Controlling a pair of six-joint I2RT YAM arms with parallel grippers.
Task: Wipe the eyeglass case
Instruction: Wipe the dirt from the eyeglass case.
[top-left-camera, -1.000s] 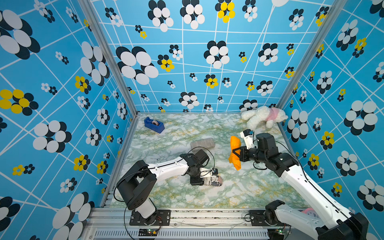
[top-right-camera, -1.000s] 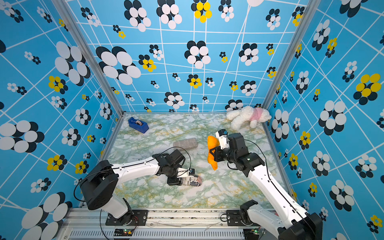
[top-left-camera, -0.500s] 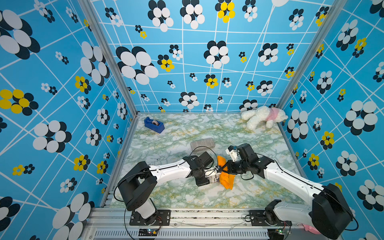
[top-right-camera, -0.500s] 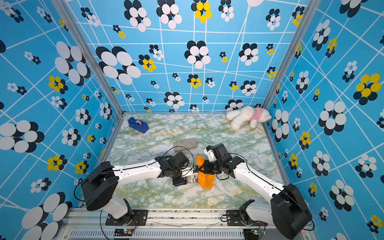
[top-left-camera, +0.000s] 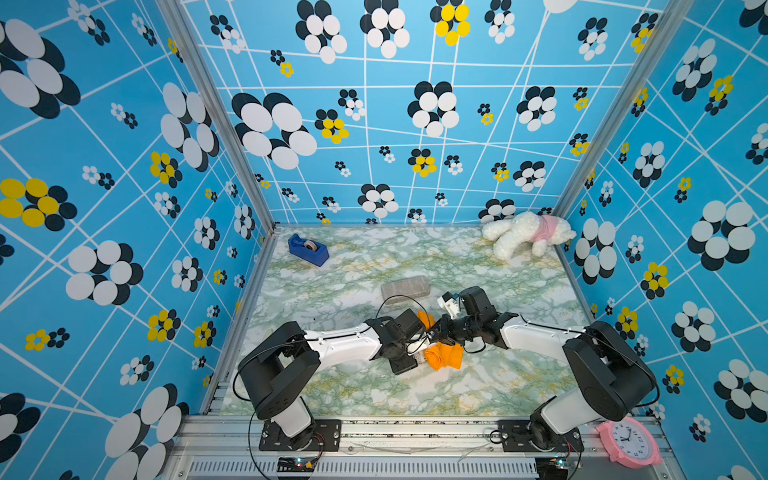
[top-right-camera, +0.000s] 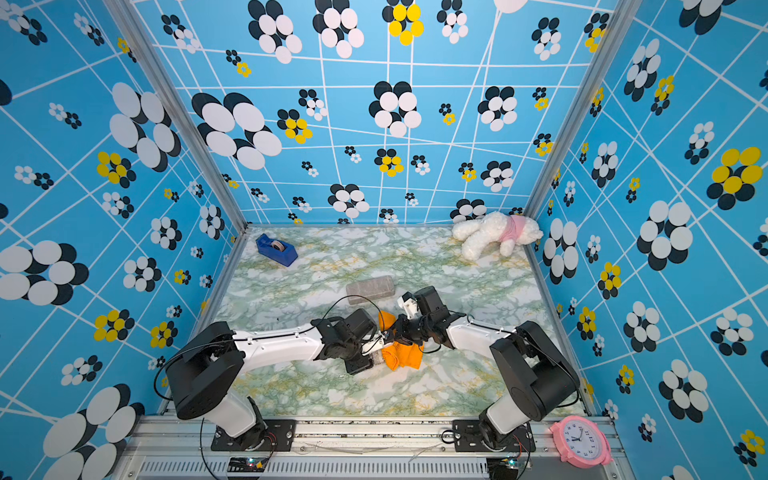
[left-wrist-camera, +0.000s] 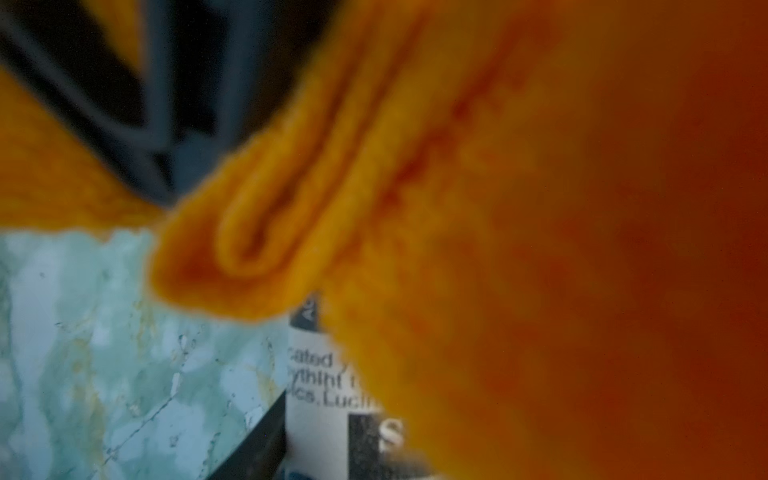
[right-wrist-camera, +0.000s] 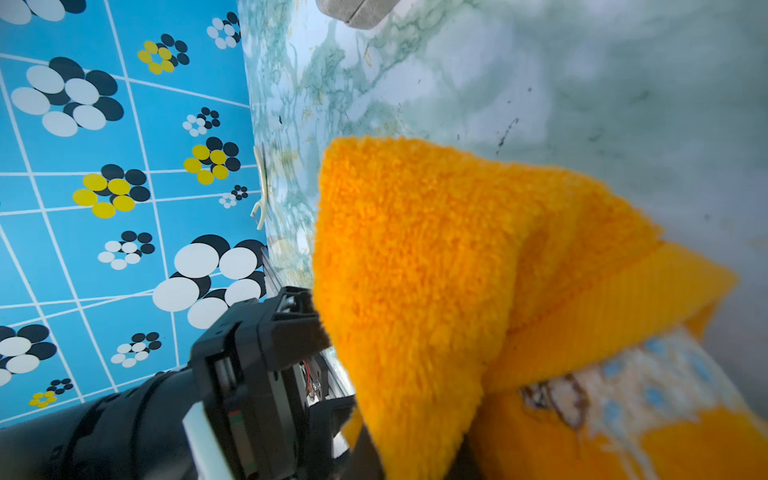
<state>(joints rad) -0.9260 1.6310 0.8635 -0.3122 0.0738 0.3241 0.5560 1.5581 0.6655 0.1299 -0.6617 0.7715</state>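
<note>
Swung in from the right, the right hand (top-left-camera: 435, 333), clenched on the orange cloth (top-left-camera: 448, 357), now drapes it over the eyeglass case (left-wrist-camera: 318, 386) at the front middle of the tabletop (top-left-camera: 374, 386); the left hand (top-left-camera: 417, 351) grips that case tight, seemingly bracing it against the wiping strokes.

One each: cloth (top-left-camera: 446, 357), printed case (left-wrist-camera: 316, 374), grey block (top-left-camera: 405, 287), tape dispenser (top-left-camera: 308, 249), plush dog (top-left-camera: 519, 235), clock (top-left-camera: 628, 441).
</note>
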